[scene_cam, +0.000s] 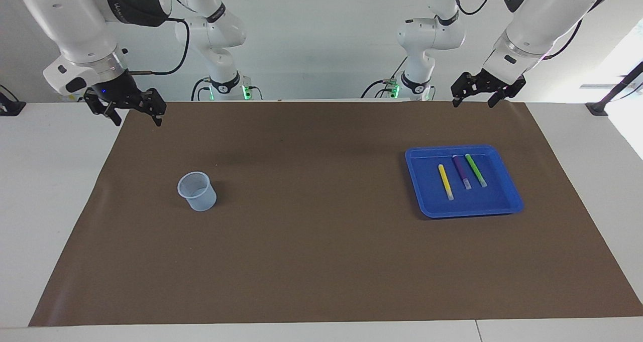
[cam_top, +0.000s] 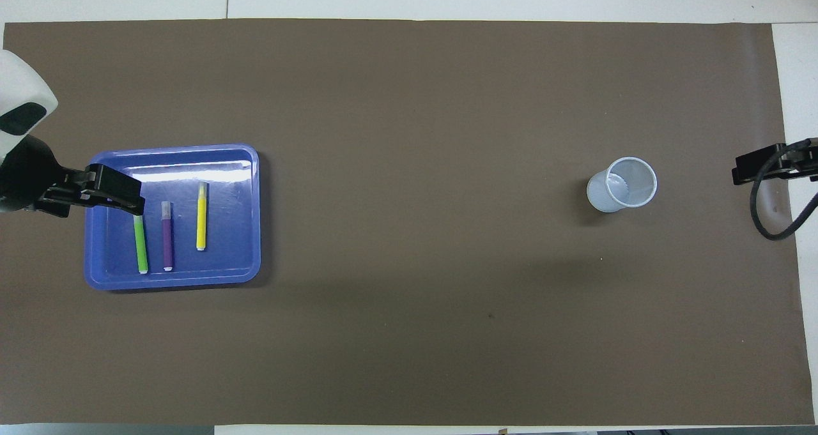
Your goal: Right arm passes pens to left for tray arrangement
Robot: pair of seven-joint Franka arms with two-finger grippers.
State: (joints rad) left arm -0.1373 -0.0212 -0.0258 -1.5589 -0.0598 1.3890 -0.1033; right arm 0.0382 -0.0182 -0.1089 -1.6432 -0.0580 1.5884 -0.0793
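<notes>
The blue tray (scene_cam: 472,212) lies on the brown mat toward the left arm's end; it also shows in the overhead view (cam_top: 172,280). In it lie the yellow pen (scene_cam: 445,181), the purple pen (scene_cam: 461,172) and the green pen (scene_cam: 475,169), side by side and apart. The overhead view shows the yellow pen (cam_top: 201,216), the purple pen (cam_top: 167,237) and the green pen (cam_top: 140,246). My left gripper (scene_cam: 474,101) is open and empty, raised over the tray's end. From above the left gripper (cam_top: 108,191) covers the tray's rim. My right gripper (scene_cam: 138,118) is open and empty, and waits over the mat's right end.
A translucent pale-blue cup (scene_cam: 197,191) stands upright on the mat toward the right arm's end, with nothing seen in it from above (cam_top: 622,184). Two slimmer white arms with green-lit bases (scene_cam: 228,88) stand at the robots' edge of the table. White table borders the mat.
</notes>
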